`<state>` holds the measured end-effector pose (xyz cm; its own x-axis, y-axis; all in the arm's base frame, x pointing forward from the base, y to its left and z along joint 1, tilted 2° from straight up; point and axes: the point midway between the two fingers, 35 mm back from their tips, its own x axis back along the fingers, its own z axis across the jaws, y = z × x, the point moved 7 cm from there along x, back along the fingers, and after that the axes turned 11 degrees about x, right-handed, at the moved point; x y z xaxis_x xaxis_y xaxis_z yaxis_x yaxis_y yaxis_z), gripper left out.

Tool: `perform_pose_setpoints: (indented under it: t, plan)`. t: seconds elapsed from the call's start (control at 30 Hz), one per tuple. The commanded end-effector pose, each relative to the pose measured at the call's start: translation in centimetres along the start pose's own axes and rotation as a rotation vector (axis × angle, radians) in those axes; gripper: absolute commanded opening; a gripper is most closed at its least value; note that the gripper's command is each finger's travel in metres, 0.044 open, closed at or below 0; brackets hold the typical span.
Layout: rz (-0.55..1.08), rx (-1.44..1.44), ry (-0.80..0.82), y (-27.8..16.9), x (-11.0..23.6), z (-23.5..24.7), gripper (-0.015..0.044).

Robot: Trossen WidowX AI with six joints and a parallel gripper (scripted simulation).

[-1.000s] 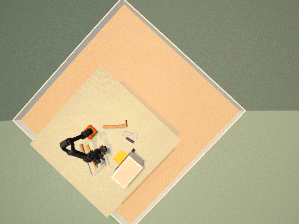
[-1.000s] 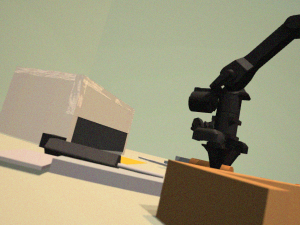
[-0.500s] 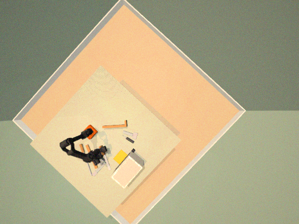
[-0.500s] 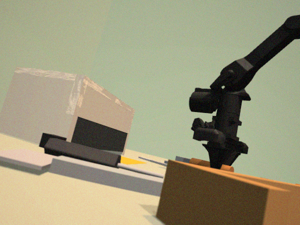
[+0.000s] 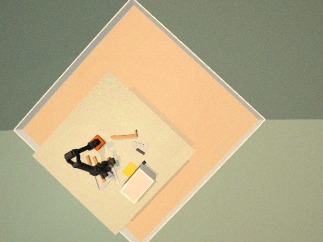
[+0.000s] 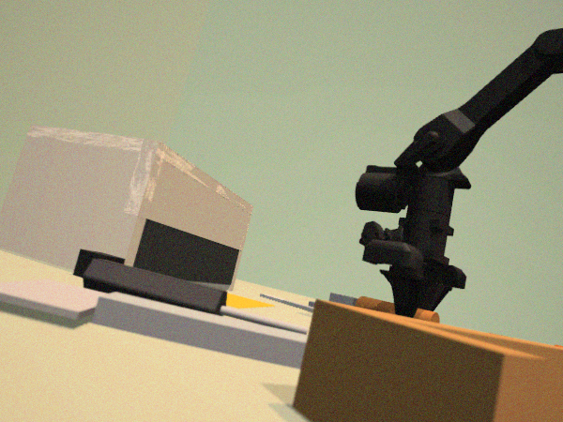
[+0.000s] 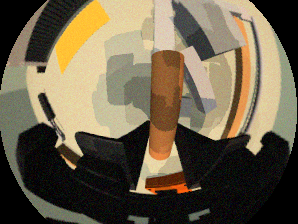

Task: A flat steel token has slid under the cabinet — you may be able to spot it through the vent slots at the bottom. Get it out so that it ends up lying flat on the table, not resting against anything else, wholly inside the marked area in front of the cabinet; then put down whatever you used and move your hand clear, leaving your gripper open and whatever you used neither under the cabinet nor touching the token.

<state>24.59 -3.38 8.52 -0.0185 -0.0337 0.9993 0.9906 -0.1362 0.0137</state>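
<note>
My gripper [image 5: 106,169] [image 6: 414,310] [image 7: 161,124] is shut on a brown-orange rod [image 6: 375,304] [image 7: 166,92] low over the table. In the wrist view the rod runs forward from the fingers and ends in a rounded brown end [image 7: 161,19]. The pale cabinet [image 5: 137,185] [image 6: 89,188] stands to the right of the arm, with a dark opening [image 6: 188,255] at its foot. The yellow marked area [image 5: 130,169] [image 6: 246,301] [image 7: 80,30] lies in front of it. The steel token is not visible in any view.
Two short orange sticks [image 5: 91,160] and several pale grey sticks [image 5: 116,176] lie around the gripper. An orange L-shaped tool [image 5: 125,136], a pale tool [image 5: 141,145] and a dark bar [image 5: 140,151] lie further off. A big orange block and a dark flat bar [image 6: 150,283] fill the side view's foreground.
</note>
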Motion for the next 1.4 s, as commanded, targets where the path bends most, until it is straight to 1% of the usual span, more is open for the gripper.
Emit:
perform_pose_setpoints:
  t: [0.0,1.37]
  plan:
    - [-0.002,-0.019,-0.011,0.05,0.09,-0.40,0.0000]
    - [-0.002,-0.019,-0.011,0.05,0.09,-0.79,0.0000]
